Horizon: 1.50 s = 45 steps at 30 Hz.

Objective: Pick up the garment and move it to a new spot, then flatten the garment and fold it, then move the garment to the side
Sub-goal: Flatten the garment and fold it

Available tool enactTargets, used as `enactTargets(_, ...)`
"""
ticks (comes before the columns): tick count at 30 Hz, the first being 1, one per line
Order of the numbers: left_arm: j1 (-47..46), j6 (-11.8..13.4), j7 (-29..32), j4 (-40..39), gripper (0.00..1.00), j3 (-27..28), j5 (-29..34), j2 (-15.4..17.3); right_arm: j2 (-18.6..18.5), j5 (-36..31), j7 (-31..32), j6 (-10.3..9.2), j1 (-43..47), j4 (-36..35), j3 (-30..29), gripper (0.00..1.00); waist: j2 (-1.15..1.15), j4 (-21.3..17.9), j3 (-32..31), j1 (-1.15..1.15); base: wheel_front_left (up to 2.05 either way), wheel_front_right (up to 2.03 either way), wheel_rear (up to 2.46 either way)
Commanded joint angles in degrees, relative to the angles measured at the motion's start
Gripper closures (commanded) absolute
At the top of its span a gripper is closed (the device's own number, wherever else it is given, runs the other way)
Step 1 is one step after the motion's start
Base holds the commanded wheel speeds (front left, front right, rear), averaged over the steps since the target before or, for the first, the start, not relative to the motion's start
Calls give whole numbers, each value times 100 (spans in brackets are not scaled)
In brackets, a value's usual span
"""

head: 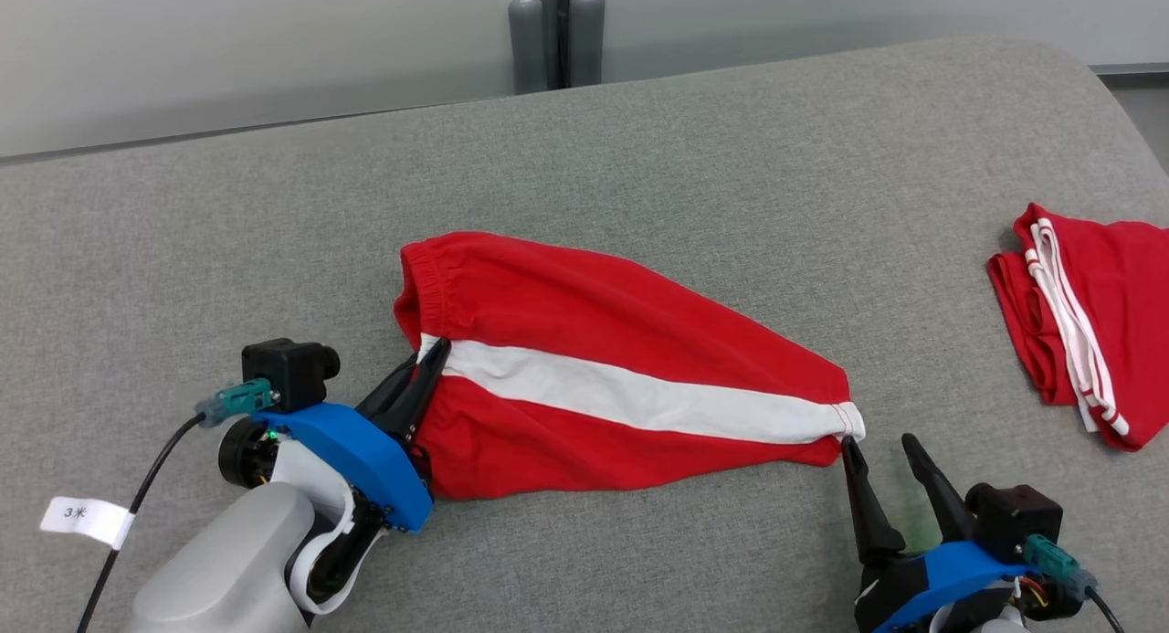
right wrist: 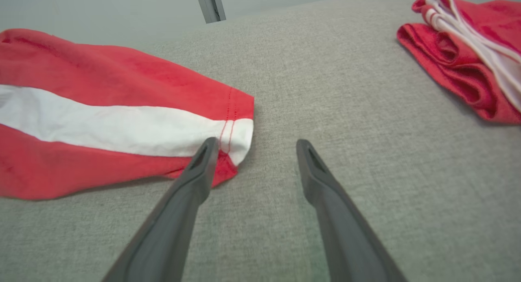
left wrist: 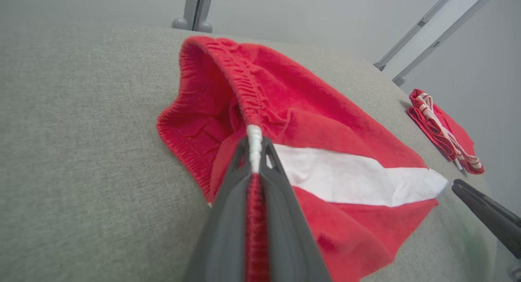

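Left gripper (head: pixel 437 352), clamped on the waistband end of the red garment (head: pixel 621 341) at its white stripe. The garment is laid flat on the grey table top, its long axis running from waistband to hem. The right gripper (head: pixel 879 443) is spread wide and empty, one tip at the hem corner. A hem grasp is judged next.

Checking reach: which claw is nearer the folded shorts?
Right. The right claw stands open at the garment's hem, left of the folded shorts; the left claw is shut on its waistband, farther off.
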Motion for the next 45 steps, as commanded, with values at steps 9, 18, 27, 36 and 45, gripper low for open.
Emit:
enactTargets(9,313,8,-656,-164,100,-128,-160,143,-13,217,1,0,-176,107,152,0,0,175,144,-1,0,0,0)
enactTargets(18,486,8,-764,-168,100,-234,-225,206,-15,453,1,0,-273,8,260,0,0,331,137,-1,0,0,0)
enactTargets(27,396,8,-778,-91,100,-224,-176,175,-15,752,1,0,-279,40,399,0,0,379,138,-1,0,0,0)
enactTargets(36,480,8,-781,-110,100,-118,-80,144,-14,830,1,0,-265,194,441,98,0,364,139,-1,0,0,0)
enactTargets(45,494,8,-782,-288,100,135,144,169,-15,782,0,0,-377,-268,217,100,0,406,-39,-1,0,0,0)
